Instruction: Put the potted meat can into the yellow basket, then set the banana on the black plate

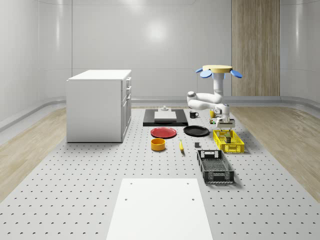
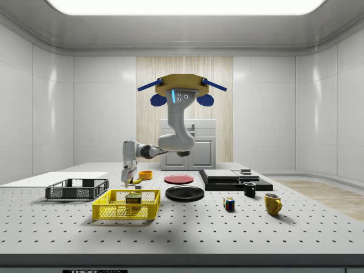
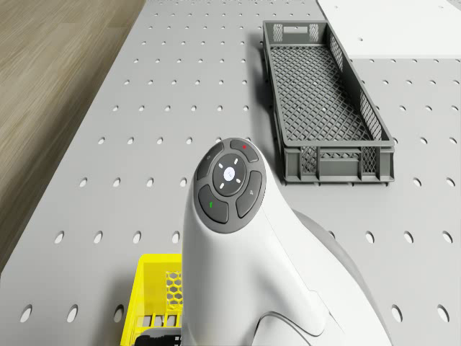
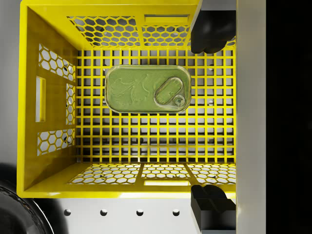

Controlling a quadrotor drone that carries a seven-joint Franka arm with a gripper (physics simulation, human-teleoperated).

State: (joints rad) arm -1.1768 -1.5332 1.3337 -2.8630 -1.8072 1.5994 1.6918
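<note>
Now my arm (image 2: 181,91) is hovering beside the yellow basket (image 4: 29,97), its gripper (image 4: 210,117) hanging above it with fingers (image 4: 209,34) spread and holding nothing. Inside, the can (image 4: 146,89) is resting on the mesh floor. Meanwhile the banana (image 1: 181,145) is lying on the table (image 1: 90,180), near the black plate (image 1: 196,131).

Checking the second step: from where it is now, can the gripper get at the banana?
Probably yes. The gripper hangs open above the yellow basket; the banana lies bare on the table beside the orange bowl, nothing over it.

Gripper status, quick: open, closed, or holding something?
Gripper: open, holding nothing, above the yellow basket; potted meat can lies on the basket floor.
</note>
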